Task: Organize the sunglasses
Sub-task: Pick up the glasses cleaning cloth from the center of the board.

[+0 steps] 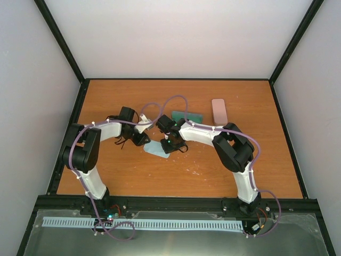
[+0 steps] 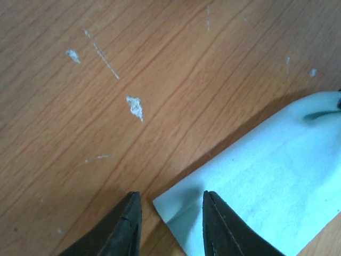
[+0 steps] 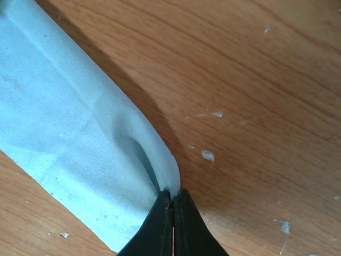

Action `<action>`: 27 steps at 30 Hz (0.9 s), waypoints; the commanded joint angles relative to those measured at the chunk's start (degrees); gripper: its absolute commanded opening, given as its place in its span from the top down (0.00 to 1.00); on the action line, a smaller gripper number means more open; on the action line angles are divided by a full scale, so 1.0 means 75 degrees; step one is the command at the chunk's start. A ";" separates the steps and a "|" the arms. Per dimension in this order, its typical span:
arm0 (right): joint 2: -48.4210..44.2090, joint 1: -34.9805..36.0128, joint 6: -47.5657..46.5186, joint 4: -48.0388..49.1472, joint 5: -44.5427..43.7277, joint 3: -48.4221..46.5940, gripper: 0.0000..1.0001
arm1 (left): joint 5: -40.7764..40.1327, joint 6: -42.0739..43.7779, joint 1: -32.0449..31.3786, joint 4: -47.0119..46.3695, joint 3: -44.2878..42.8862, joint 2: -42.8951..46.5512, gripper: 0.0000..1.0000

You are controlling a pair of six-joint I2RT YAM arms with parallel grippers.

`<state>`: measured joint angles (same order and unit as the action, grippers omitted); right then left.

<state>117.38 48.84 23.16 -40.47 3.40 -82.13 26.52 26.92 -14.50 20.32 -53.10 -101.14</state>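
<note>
A light-blue cloth (image 1: 155,149) lies on the wooden table between my two grippers. My left gripper (image 1: 143,140) is open, and in the left wrist view its tips (image 2: 170,194) stand on either side of a folded corner of the cloth (image 2: 266,181). My right gripper (image 1: 167,145) is shut on the opposite edge of the cloth (image 3: 58,122), pinching it at the fingertips (image 3: 171,193) and lifting a fold. I cannot make out either pair of sunglasses. Thin dark lines (image 1: 121,142) show under my left arm, and I cannot tell what they are.
A pink case (image 1: 219,110) lies at the back right of centre. A teal-green oblong case (image 1: 187,116) lies just behind my right wrist. Black frame posts and white walls close in the table (image 1: 176,176).
</note>
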 commanded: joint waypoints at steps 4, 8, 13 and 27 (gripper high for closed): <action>0.0112 -0.0029 -0.0027 0.0028 -0.0112 -0.0149 0.97 | -0.0049 0.0248 -0.0181 0.0196 -0.0095 -0.0538 0.76; 0.0069 -0.0031 -0.0007 0.0017 -0.0145 -0.0104 0.97 | -0.0041 0.0290 -0.0199 0.0253 0.0029 -0.0495 0.83; 0.0017 -0.0061 0.0028 0.0040 -0.0160 -0.0056 0.97 | 0.0001 0.0301 -0.0233 0.0263 0.0354 -0.0259 0.90; -0.0218 -0.0112 0.0147 0.0057 -0.0732 -0.0023 0.97 | 0.0458 -0.0054 -0.0266 0.0276 0.0142 0.0093 1.00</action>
<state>117.38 48.45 23.46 -40.45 1.26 -82.13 29.50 27.59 -15.88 18.48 -50.61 -100.62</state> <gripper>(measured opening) 0.031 0.018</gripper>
